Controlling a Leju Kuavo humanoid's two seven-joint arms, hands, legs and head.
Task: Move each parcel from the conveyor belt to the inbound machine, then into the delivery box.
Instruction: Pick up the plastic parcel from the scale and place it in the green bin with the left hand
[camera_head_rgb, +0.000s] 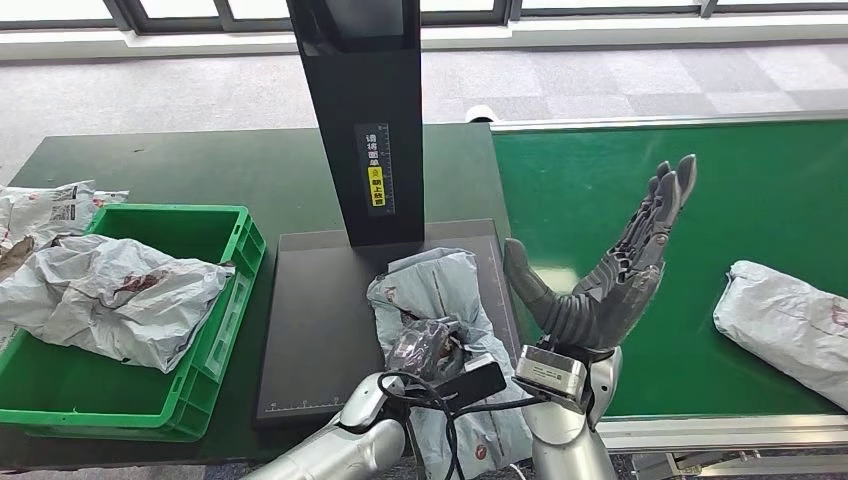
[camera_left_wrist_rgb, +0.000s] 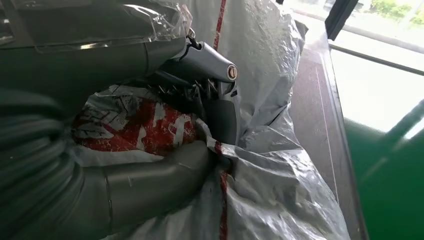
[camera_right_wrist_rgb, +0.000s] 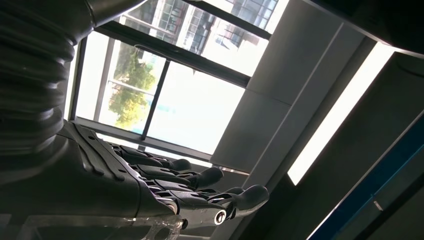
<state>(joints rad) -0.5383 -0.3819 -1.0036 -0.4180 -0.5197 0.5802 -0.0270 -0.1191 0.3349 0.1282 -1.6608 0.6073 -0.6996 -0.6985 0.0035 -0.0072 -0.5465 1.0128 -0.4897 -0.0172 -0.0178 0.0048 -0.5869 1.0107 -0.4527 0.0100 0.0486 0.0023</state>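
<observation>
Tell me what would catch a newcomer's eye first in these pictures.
First, the right robot hand, raised open with fingers spread above the near edge of the green conveyor belt. Next, the left robot hand gripping a crumpled grey parcel on the black inbound machine. To the left, a green delivery box holds another parcel.

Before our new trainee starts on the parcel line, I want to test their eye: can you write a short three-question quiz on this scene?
1. True or false: the right hand holds a parcel.
2. Where does the parcel held by the left hand lie? A) green crate B) scanner platform C) conveyor belt
3. Fill in: a grey parcel still waits on the green ____.

Key: 1 false, it is open and raised; 2 B, the grey parcel lies on the black platform; 3 conveyor belt.
</observation>
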